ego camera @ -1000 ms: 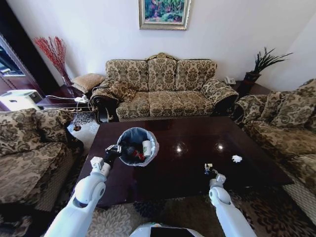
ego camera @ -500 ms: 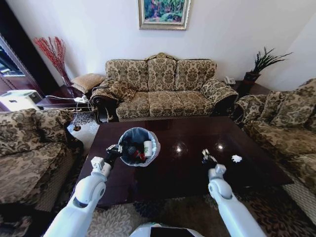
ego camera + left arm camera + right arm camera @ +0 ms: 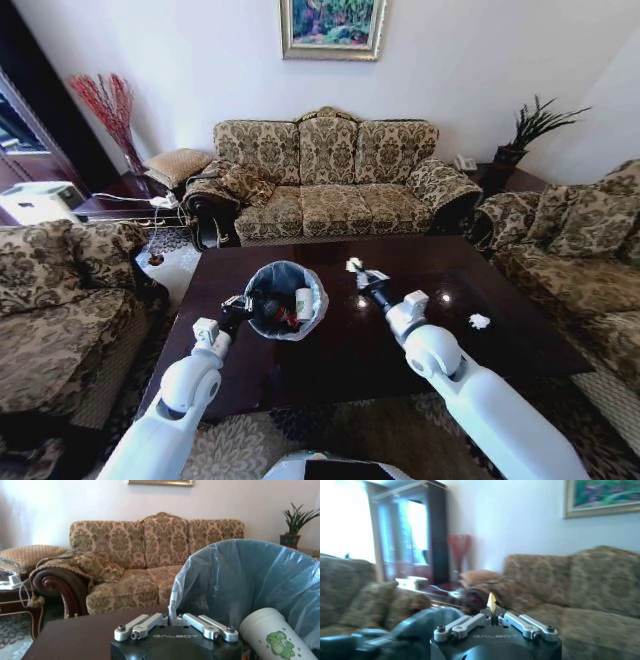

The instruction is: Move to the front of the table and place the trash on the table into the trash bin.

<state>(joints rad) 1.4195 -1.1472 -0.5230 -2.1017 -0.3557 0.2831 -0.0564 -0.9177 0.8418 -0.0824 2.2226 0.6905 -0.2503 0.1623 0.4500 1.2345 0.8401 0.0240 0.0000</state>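
Trash in the form of a small white wrapper scrap (image 3: 353, 266) is pinched in the closed fingers of the right gripper (image 3: 360, 278), which is raised over the dark wooden coffee table (image 3: 500, 290) just to the right of the trash bin (image 3: 312, 290); in the right wrist view a thin yellowish sliver of it (image 3: 491, 603) sticks up between the shut fingers (image 3: 515, 620). On the bin's other side the left gripper (image 3: 236, 310) is clamped on the rim of the grey-blue bag liner (image 3: 225, 577), its fingers (image 3: 142, 624) drawn together against the plastic. Inside the bin, close by that gripper, lie a white paper cup with a green print (image 3: 272, 637) and some red and dark items (image 3: 272, 308). Well off to the right gripper's right, one crumpled white paper scrap (image 3: 480, 321) lies on the tabletop.
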